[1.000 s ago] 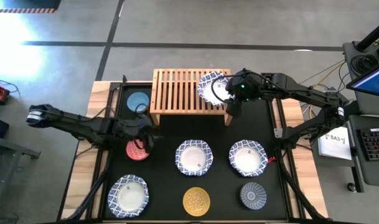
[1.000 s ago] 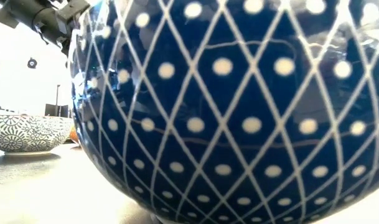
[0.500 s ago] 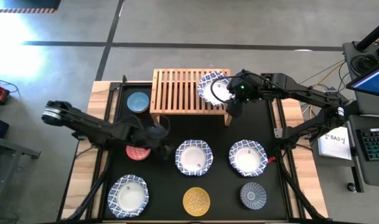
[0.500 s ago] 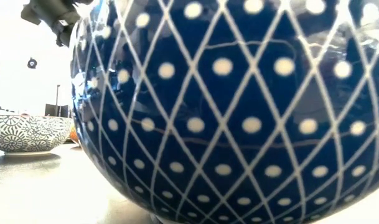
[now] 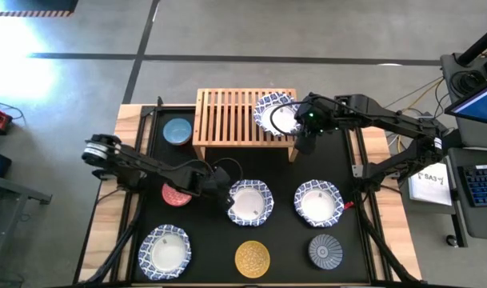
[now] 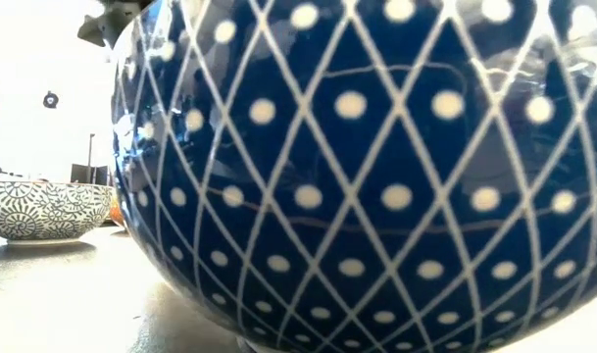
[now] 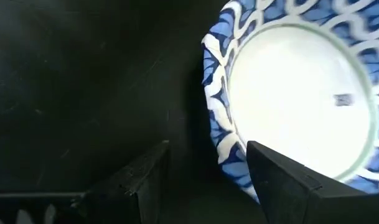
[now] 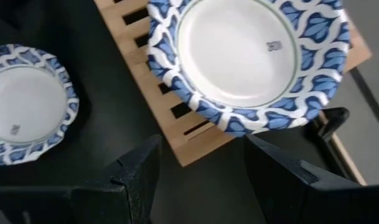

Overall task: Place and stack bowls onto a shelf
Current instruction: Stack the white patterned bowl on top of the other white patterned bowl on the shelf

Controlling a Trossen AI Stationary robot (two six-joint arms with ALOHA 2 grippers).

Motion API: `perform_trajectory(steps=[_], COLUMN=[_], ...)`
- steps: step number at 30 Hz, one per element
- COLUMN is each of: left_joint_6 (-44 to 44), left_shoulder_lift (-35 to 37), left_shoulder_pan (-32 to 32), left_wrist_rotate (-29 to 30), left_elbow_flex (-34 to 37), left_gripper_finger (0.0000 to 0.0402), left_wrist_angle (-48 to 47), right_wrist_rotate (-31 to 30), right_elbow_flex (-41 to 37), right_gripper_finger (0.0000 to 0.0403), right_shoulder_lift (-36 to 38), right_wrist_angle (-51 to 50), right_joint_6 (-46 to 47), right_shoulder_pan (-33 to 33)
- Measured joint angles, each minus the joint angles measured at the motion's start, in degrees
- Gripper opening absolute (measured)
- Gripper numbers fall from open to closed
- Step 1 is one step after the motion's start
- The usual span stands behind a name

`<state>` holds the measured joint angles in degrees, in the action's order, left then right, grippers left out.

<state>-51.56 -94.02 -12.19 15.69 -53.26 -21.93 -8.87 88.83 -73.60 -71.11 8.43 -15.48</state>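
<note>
The left gripper (image 5: 224,178) has moved right, from the red bowl (image 5: 176,194) to the left rim of the middle white bowl (image 5: 249,201); its fingers are spread. One white bowl (image 5: 277,114) sits on the shelf (image 5: 227,116), upper centre. The right gripper (image 5: 301,142), fingers apart, hovers just below it.

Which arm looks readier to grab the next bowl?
The left. Its gripper is open right beside the middle white bowl, jaws either side of its rim. The right gripper is open by the shelf, next to a bowl already placed there.
</note>
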Motion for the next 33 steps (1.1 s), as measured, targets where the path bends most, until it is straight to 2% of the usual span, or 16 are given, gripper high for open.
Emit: perform_trajectory(steps=[14, 18, 23, 30, 33], left_joint_6=[-0.1, 0.0, 0.0, 0.9, 1.0], left_shoulder_lift=[-2.3, -4.0, -5.1, -4.8, -4.6], left_shoulder_pan=[0.0, 0.0, 0.0, -0.1, -0.1], left_wrist_rotate=[0.0, -0.3, -0.8, -2.8, -4.8], left_elbow_flex=[-0.3, -0.3, -0.3, -0.2, -0.2], left_gripper_finger=[0.0193, 0.0180, 0.0132, 0.0015, 0.0012], left_wrist_angle=[4.5, 6.8, 8.1, 8.8, 10.1], right_wrist_rotate=[0.3, 0.4, 0.3, 0.3, 0.3], right_elbow_flex=[0.0, 0.0, 0.0, 0.0, 0.0], right_gripper_finger=[0.0215, 0.0215, 0.0215, 0.0215, 0.0215], right_shoulder_lift=[0.0, 0.0, 0.0, 0.0, 0.0], right_wrist_angle=[-0.4, -0.4, -0.5, -0.6, -0.6], right_joint_6=[-0.5, -0.7, -0.8, -0.9, -0.4], right_shoulder_pan=[0.0, 0.0, 0.0, 0.0, 0.0])
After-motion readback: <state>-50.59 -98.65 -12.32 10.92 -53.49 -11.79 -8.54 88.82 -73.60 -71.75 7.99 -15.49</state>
